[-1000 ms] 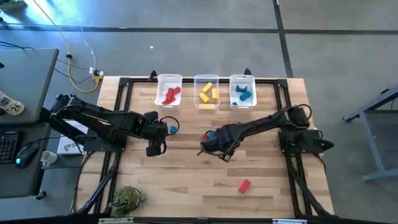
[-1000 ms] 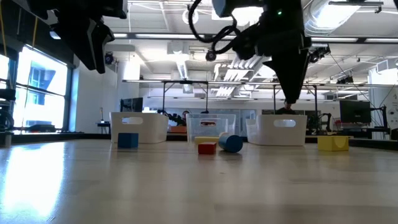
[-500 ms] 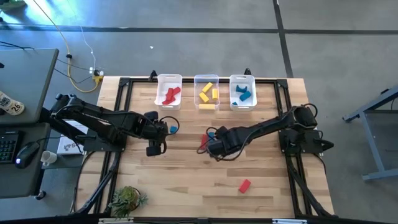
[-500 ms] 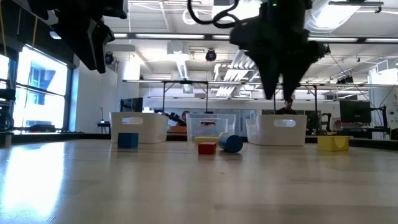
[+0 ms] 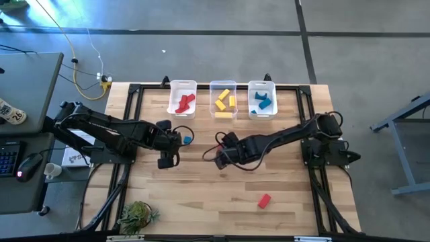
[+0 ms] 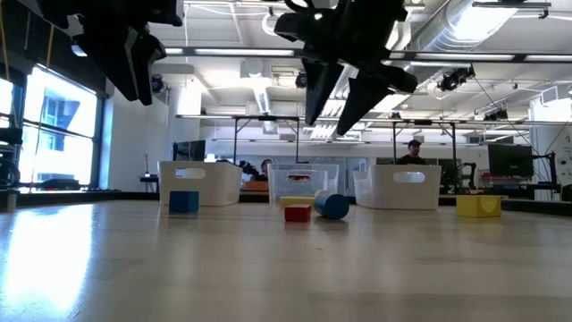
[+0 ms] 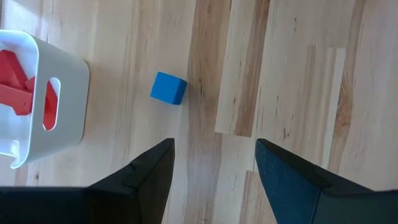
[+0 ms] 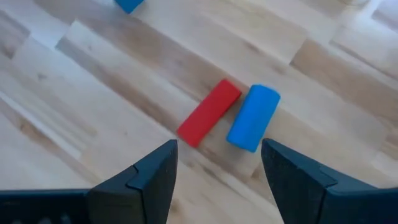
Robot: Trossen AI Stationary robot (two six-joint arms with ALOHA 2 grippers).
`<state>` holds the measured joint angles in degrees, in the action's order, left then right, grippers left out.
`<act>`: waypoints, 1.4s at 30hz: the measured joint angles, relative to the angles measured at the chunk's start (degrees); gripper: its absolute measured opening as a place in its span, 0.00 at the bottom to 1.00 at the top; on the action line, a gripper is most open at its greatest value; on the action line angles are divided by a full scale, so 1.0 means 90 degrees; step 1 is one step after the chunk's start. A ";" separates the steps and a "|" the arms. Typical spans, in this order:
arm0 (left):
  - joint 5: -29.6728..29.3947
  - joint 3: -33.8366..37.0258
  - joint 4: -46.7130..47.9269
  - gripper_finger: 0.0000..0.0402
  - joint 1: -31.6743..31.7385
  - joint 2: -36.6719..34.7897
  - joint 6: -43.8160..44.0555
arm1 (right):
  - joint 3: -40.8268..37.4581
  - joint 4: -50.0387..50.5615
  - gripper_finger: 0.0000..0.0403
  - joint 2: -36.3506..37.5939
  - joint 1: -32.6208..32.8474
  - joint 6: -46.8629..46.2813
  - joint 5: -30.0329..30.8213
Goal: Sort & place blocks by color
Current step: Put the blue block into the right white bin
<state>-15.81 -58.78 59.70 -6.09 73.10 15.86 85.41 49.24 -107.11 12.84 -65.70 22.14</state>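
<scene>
Over the pale wooden table [image 5: 201, 195], the right gripper [image 8: 214, 177] hangs with jaws wide apart and empty above a smooth red bar [image 8: 208, 112] and a rounded blue cylinder [image 8: 253, 117] lying side by side. The left gripper [image 7: 211, 171], jaws also spread, holds nothing near a small blue cube [image 7: 168, 88].

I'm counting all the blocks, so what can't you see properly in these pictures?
- High view: the right gripper covers the red bar and blue cylinder.
- Low view: white bin walls hide sorted blocks.
- High view: blue blocks overlap, too small to count.
</scene>
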 joint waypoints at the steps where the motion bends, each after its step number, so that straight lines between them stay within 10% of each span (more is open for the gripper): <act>1: 0.0000 0.0000 0.0000 0.53 0.0000 0.0000 0.0000 | 0.0000 0.0001 0.55 0.0000 -0.0038 0.0002 0.0021; 42: -0.0149 0.0000 0.0000 0.53 -0.0002 0.0000 0.0000 | 0.0002 0.0121 0.45 -0.1586 -0.0803 -0.0667 -0.0568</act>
<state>-17.15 -58.78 59.70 -6.11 73.10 15.86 85.43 50.34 -121.38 5.61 -71.70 17.03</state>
